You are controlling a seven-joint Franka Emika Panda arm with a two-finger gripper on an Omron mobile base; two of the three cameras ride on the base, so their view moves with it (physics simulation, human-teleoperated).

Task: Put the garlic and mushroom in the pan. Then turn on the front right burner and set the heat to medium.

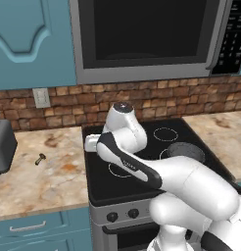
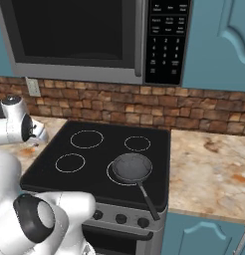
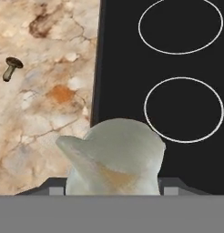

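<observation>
We see the garlic [image 3: 114, 157] gripped between the fingers of the hand [image 3: 114, 189], above the cooktop's left edge. The pan [image 2: 132, 167] sits on the front right burner [image 2: 114, 178], well off to the right. The mushroom [image 1: 40, 158] lies on the surface, left. The arm reaches low, leftward.

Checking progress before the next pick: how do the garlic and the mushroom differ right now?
The garlic is pale, whitish and lumpy; the mushroom is brown with a dark cap and a short stem. The garlic sits between the fingers of the claw, above the stove's edge; the mushroom lies on its side on the counter. Neither is in the pan.
</observation>
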